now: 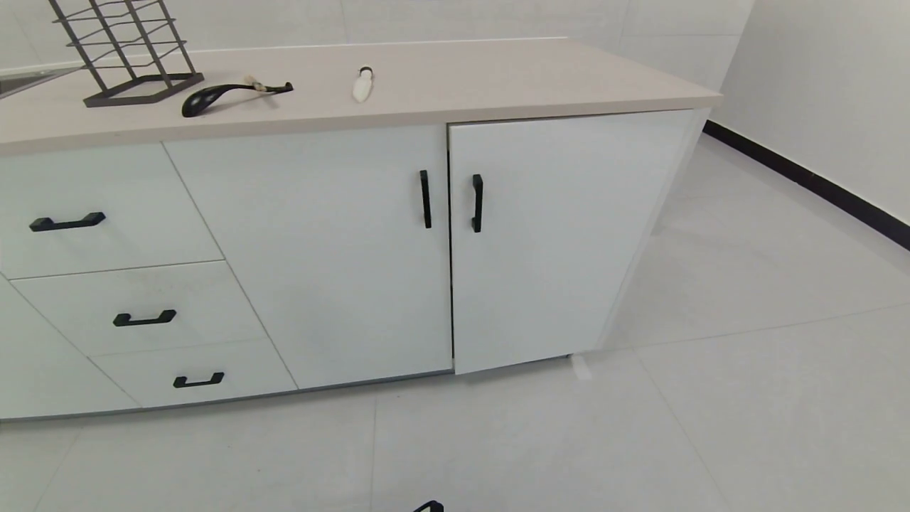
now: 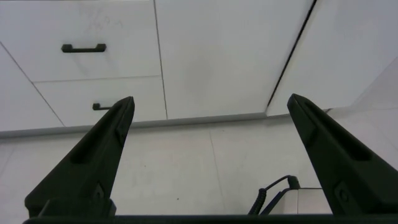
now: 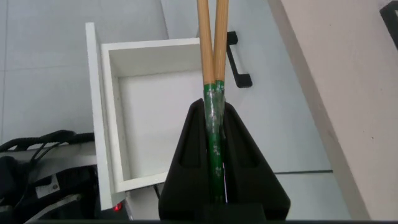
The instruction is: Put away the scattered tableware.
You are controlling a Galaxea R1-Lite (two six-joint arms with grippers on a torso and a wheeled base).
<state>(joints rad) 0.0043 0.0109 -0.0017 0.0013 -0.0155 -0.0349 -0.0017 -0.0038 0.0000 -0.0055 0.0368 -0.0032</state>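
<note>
Right gripper point(image 3: 214, 109) closest up: black fingers point(image 3: 242, 162) clamped together on a pair of chopsticks point(image 3: 206, 56). It holds them at the green-wrapped ends point(image 3: 214, 124), and the bare wood sticks splay slightly toward the far tips. Chopsticks hang over a white drawer point(image 3: 149, 124) pulled open below the counter point(image 3: 348, 93), its bare white floor and walls showing. Black handle point(image 3: 238, 65) sits on a shut front between that drawer and the counter edge.

Left gripper point(image 2: 211, 99): fingers point(image 2: 99, 149) wide apart, low in front of the fronts under the counter, over the floor point(image 2: 186, 162).

Head view, big to small:
- White cabinet point(image 1: 320, 249) under the counter has two doors, the left shut and the right slightly ajar, with upright black handles side by side.
- Toward the counter's left end are three shut drawers point(image 1: 106, 206), stacked, each with a black bar handle.
- Dark wire rack point(image 1: 128, 50) stands on the counter, left rear.
- Black ladle point(image 1: 206, 96) lies flat on the counter, just right of the rack.
- White utensil point(image 1: 362, 85) lies flat near the counter's middle, apart from the ladle, with a dark cap on its far end. Cannot tell what kind.
- Sink point(image 1: 21, 80) corner shows at the counter's far left edge.
</note>
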